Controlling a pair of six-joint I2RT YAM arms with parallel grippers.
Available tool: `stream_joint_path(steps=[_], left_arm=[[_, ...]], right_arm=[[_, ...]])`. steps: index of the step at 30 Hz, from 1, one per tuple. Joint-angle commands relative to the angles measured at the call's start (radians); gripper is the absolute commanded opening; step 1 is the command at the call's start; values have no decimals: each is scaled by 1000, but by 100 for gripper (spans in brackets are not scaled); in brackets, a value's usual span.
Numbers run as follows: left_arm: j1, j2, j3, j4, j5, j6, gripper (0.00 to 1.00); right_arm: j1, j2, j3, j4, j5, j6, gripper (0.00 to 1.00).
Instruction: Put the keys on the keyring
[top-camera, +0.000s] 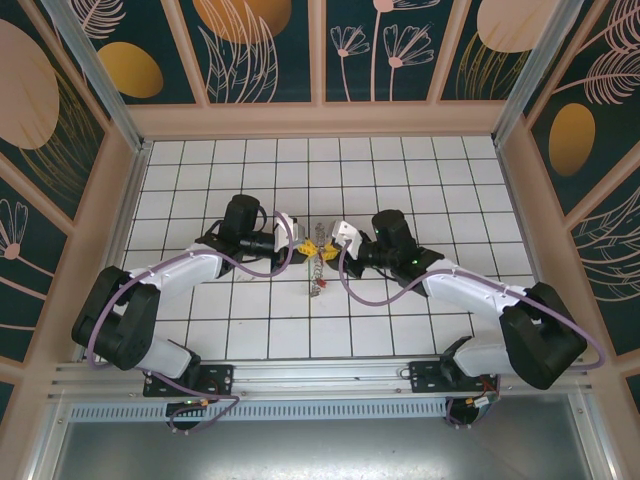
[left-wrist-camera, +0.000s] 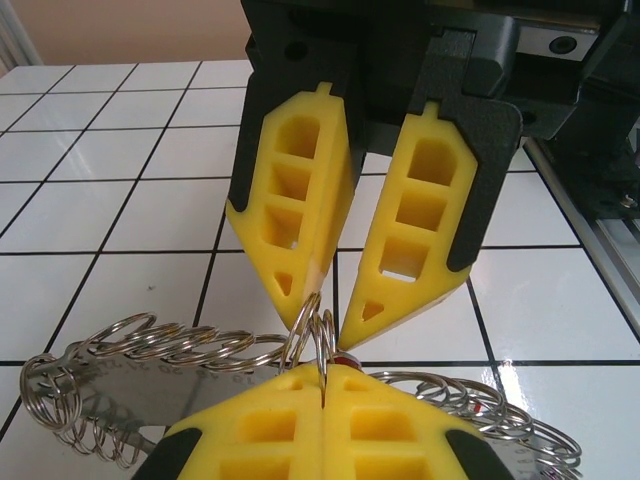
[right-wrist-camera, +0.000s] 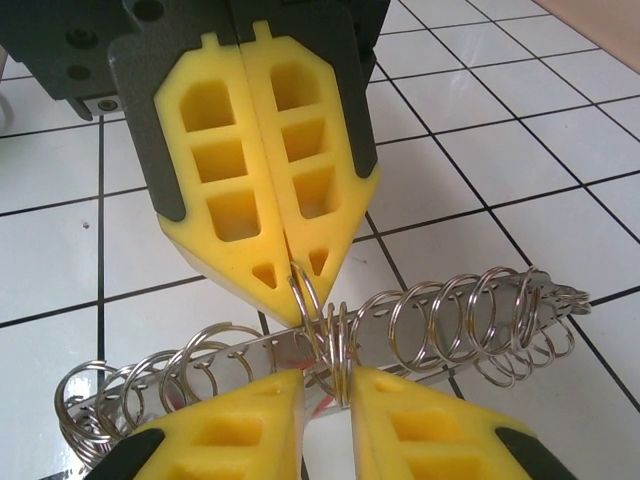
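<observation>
White tiles (top-camera: 200, 190) — both grippers (top-camera: 318, 243) at keyring (right-wrist-camera: 470, 310).

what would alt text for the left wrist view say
The left gripper, yellow fingers pressed together, pinches a small split ring on the keyring, a metal strip fringed with wire rings over white tiled table. Opposite, the right gripper points down at the same ring, fingers slightly apart.

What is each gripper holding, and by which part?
Left gripper: shut on a small ring of the keyring. Right gripper: jaws slightly apart around that ring; firm hold cannot be told.
</observation>
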Motion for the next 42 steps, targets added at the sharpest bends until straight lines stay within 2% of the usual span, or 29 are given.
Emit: stream_joint_path(steps=[1,6,9,11,13,15,22,32,36,42], left_arm=[[-7,-1,21,19,43,14,0],[-7,1,14,35,38,3,0],[-7,3,13,39,34,-1,0],[-7,2,11,38,33,1,0],[-7,3,11,27,38,16,0],[-7,4,8,21,39,25,0],[-7,9,11,14,45,34,0],[-7,12,17,6,45,36,0],[-7,12,17,0,47,41,0],[-7,11,17,-3,48,47,0]], right_arm=[[-7,-4,18,-28,-25,-22,16],[-8,-25,-13,-9,-22,-5,14],[-9,-34,-16,-34,27,-10,25],[-13,-54,-30,-45,111,-15,27],[-21,-86,-43,-49,140,-21,28],[-24,-118,-57,-37,124,-22,29],[-19,-148,-79,52,-96,-24,26],[1,-32,-8,55,-109,-64,24],[2,-16,-15,114,-78,-44,27],[2,-34,-30,112,-5,-75,29]])
